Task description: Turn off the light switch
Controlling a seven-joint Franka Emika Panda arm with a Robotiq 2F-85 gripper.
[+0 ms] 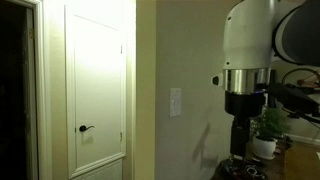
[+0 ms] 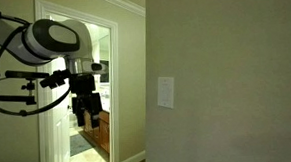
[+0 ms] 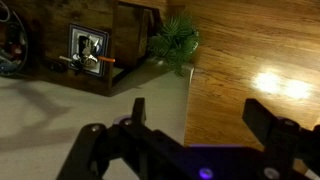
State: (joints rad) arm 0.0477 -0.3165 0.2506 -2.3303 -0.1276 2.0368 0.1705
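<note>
Hanging by doorway (image 2: 117, 92), well apart from white light switch (image 2: 165, 91) on wall (image 2: 235, 76); gripper (image 2: 84, 117) fingers spread wide, holding nothing

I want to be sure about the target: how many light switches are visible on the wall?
1. The light switch sits on the beige wall, right of the white door in an exterior view. The wrist view shows none; the arm may hide others.

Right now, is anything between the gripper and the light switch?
Nothing visible. In one exterior view only bare wall lies between the gripper and the light switch. The gripper is open and points downward, not at the switch, so it would need to turn towards it.
</note>
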